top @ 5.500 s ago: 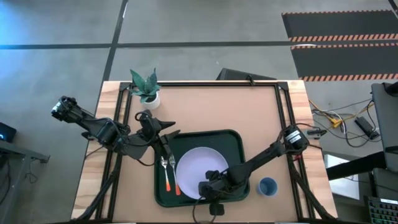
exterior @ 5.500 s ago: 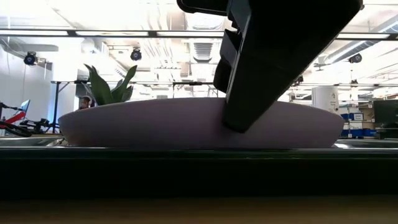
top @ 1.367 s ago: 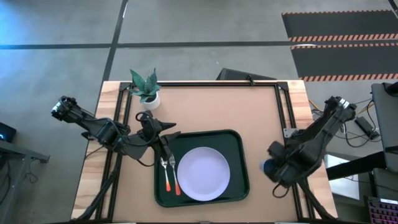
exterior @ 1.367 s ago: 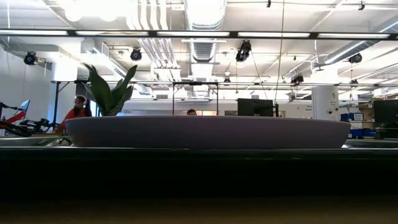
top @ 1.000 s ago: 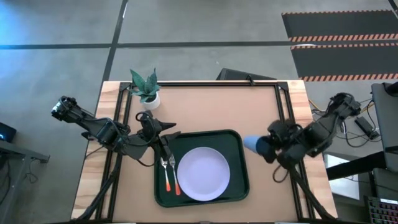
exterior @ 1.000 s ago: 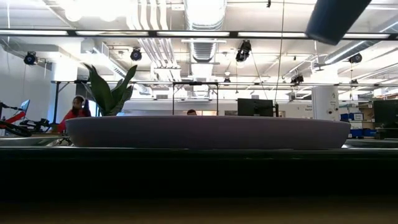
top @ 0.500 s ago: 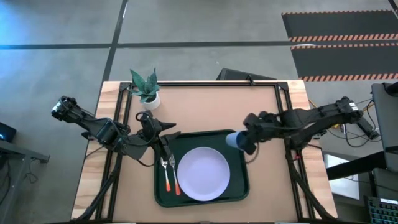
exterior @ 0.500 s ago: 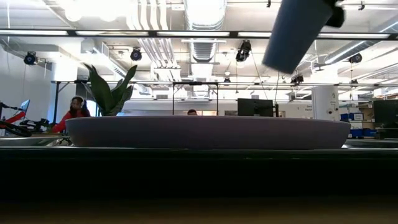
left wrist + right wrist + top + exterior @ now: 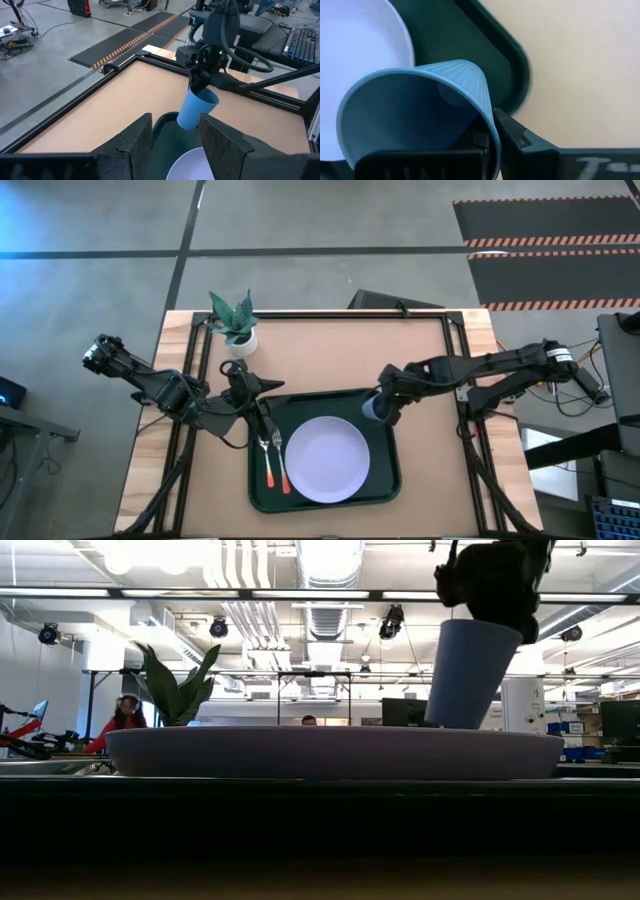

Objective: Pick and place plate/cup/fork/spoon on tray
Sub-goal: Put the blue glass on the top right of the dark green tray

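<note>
Right pincer [image 9: 381,406] clamped on the cup [image 9: 372,409] rim; cup tilted, base down over the tray [image 9: 385,470] corner; wooden worktop [image 9: 330,355], workshop behind

My right gripper [image 9: 377,407] no longer reaches over the near right part of the tray [image 9: 385,480] beside the plate [image 9: 325,457]; it now sits over the tray's far right corner, pinched on the rim of the cup [image 9: 371,408]. The cup is gone from the bare table to the right of the tray, where it stood upright. I now carry it tilted, in the air above that far right corner, just right of the plate's far edge. In the low view the cup [image 9: 467,673] now hangs above the plate's right end.
</note>
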Motion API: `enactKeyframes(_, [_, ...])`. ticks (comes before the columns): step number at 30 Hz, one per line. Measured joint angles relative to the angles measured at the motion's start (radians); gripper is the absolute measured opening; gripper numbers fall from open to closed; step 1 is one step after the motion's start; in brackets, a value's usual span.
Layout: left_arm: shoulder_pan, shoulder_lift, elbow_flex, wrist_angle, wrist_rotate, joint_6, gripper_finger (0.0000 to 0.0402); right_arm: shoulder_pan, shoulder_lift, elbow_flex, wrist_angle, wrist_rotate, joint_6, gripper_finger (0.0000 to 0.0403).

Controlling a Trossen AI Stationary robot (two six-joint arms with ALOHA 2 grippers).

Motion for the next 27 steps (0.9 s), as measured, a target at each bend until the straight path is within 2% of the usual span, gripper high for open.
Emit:
enactKeyframes(7, [0.000, 0.000, 0.000, 0.000, 0.000, 0.001, 0.0148, -0.016, 0.003, -0.110, 0.184, -0.051, 0.008, 0.0008])
enactKeyframes(15, [0.000, 0.000, 0.000, 0.000, 0.001, 0.001, 0.0148, -0.022, 0.003, -0.140, 0.182, -0.071, 0.020, 0.0008])
enactKeyframes(27, [0.000, 0.000, 0.000, -0.001, 0.001, 0.009, 0.0148, -0.028, 0.008, -0.179, 0.183, -0.090, 0.130, 0.0008])
